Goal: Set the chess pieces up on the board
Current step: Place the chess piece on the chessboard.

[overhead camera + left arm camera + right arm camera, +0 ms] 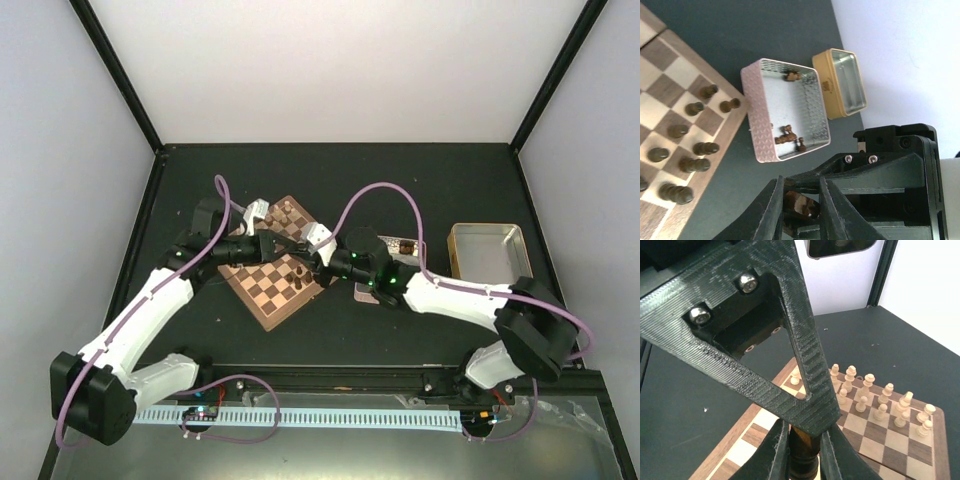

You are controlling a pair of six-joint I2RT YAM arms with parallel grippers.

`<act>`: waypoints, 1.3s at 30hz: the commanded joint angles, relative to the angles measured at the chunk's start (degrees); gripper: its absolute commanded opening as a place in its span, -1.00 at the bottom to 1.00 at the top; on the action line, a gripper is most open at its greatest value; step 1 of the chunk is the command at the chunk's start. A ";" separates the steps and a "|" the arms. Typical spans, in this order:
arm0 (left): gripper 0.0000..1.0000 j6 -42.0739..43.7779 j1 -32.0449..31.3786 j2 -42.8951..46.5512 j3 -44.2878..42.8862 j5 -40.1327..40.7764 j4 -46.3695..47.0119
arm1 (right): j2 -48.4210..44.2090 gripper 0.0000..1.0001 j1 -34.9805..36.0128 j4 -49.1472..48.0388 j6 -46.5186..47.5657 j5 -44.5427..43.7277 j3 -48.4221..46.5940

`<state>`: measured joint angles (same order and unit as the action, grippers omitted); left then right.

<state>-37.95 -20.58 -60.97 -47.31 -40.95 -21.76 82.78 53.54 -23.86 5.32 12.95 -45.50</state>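
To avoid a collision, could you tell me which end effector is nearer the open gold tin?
Right. The right end effector hangs over the chessboard, toward the gold tin; the left end effector faces it from farther away.

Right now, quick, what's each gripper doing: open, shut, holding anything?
Left gripper: narrow gap around a dark piece; whether it grips cannot be told.
Right gripper: shut on a dark piece.
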 commanded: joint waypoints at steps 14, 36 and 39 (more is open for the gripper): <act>0.06 3.27 4.12 17.80 4.09 38.67 -16.24 | 12.92 -0.93 9.84 -14.48 -6.25 -10.88 -4.99; 0.15 2.35 4.52 23.29 7.57 38.81 -17.31 | 26.41 -0.78 17.83 -25.02 -8.93 -25.07 0.43; 0.15 2.53 4.58 23.26 7.70 38.76 -17.09 | 27.09 -0.75 17.83 -24.95 -9.01 -26.07 0.23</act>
<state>-35.16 -16.47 -37.87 -39.57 -1.72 -39.07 108.73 71.02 -44.93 -3.55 -9.85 -44.75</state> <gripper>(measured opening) 0.576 0.143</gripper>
